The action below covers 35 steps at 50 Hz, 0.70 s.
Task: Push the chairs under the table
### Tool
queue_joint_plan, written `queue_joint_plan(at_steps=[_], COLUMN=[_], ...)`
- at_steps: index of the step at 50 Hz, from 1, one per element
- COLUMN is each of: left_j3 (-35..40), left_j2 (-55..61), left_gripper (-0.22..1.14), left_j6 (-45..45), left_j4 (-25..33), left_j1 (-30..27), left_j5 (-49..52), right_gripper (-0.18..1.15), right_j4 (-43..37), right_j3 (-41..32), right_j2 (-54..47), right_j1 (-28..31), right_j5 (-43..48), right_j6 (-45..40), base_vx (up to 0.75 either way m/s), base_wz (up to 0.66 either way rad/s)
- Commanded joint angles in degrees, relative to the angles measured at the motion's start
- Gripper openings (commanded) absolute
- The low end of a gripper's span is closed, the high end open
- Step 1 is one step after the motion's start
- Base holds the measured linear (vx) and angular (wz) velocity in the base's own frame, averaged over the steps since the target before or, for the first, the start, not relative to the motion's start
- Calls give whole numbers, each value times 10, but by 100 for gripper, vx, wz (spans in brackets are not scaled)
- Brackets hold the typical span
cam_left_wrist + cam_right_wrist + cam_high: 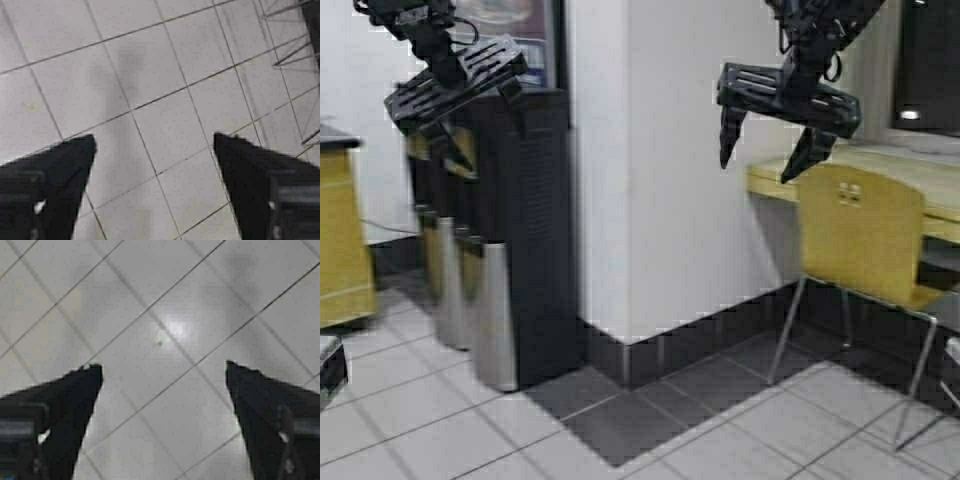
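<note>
Approach stage, no contact with any chair yet. Left tool [455, 120] raised high at the left, in front of a row of dark and steel waste bins [490, 250], fingers spread wide and holding nothing; the left wrist view shows only floor tiles [165, 125] between the two black fingers [55, 175]. Right tool [765, 140] likewise raised and released, hanging in front of the white wall corner [660, 180], just left of the chair's top edge in the high view and apparently nearer the camera; the right wrist view again shows only bare tile between the fingers [265, 410].

One chair [865, 235] at the right, yellow-tan back with small square cutouts facing the robot, chrome legs on the tiles, seat turned toward the tabletop [920, 180]. Tabletop running along the wall under the window, pale yellow with a thick front edge. Seat seemingly part-way under already, though hard to tell how far from this angle. A further chrome leg just visible at the far right edge, perhaps belonging to another chair.

Next move, as judged: drive forward and to the right to square up behind the chair back, lower the right tool to the upper back, then press steadily toward the tabletop. Risk of tipping or skewing the chair if pushed off-centre.
</note>
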<state>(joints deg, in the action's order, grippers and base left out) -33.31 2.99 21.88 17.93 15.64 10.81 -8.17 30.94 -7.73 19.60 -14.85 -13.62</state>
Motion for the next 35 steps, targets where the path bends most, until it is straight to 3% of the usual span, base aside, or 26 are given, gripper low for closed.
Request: queue_joint_plan(at_steps=[1,10,35], left_j3=[18,11,15], left_j2=[-1,-4,0], left_gripper=[101,101,101], left_j6=[-1,-1,-1], left_j4=[-4,-3,-1], left_j1=[-1,-1,-4], left_j5=[-2,-1,-2], right_gripper=[104,104,104], right_j4=[1,0,6], right_j3=[-6,-11,-18], right_j2=[18,18,16], right_j1=[-4,-4,-9], right_j5=[4,4,11], right_j6=[1,0,2], base_vx=[-34,-34,-31], base_wz=[28,17,-7])
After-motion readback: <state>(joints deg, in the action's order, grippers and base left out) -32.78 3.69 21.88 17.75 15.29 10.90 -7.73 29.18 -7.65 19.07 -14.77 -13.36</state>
